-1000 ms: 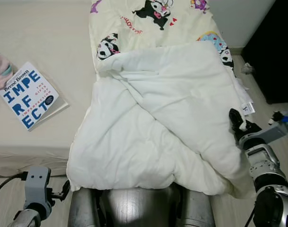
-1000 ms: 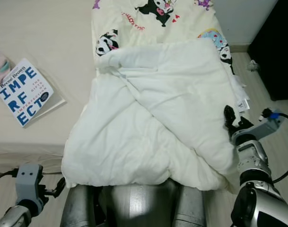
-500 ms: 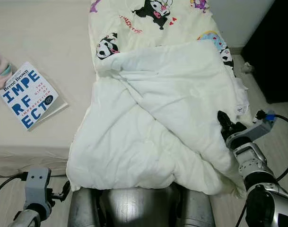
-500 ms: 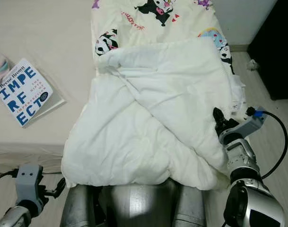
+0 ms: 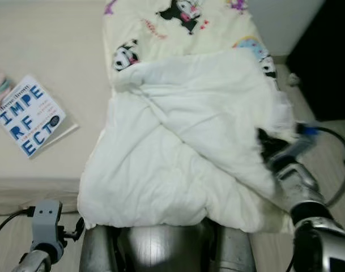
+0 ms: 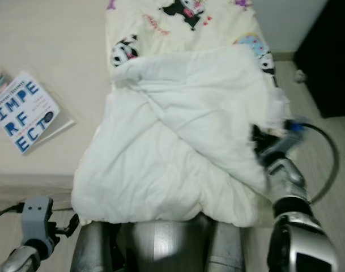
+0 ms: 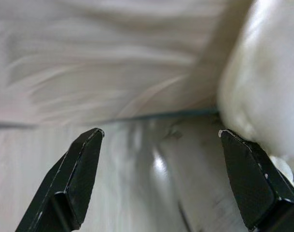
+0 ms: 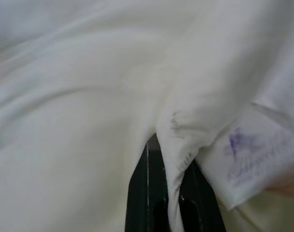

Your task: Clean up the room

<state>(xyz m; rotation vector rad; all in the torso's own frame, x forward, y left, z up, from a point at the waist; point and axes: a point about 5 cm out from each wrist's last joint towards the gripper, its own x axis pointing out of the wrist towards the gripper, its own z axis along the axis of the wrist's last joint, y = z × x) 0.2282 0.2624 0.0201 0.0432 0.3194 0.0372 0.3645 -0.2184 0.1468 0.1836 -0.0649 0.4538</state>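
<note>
The right claw (image 6: pixel 258 137) is pinching a fold of the white duvet (image 5: pixel 178 141) at its right edge, fingers (image 8: pixel 151 203) clenched on the fabric beside a care label (image 8: pixel 248 159). The duvet is lying bunched across the bed (image 5: pixel 47 45). The left claw (image 7: pixel 159 179) is hanging released, low near the floor.

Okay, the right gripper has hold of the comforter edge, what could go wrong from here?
The right gripper pinches only a thin fold of the white comforter beside its care tag, so the fabric may slip out under a pull. The comforter's bulk is heaped on the bed and overhangs its near edge; a one-sided tug could drag it to the floor. The left gripper hangs open and low, giving no support.
</note>
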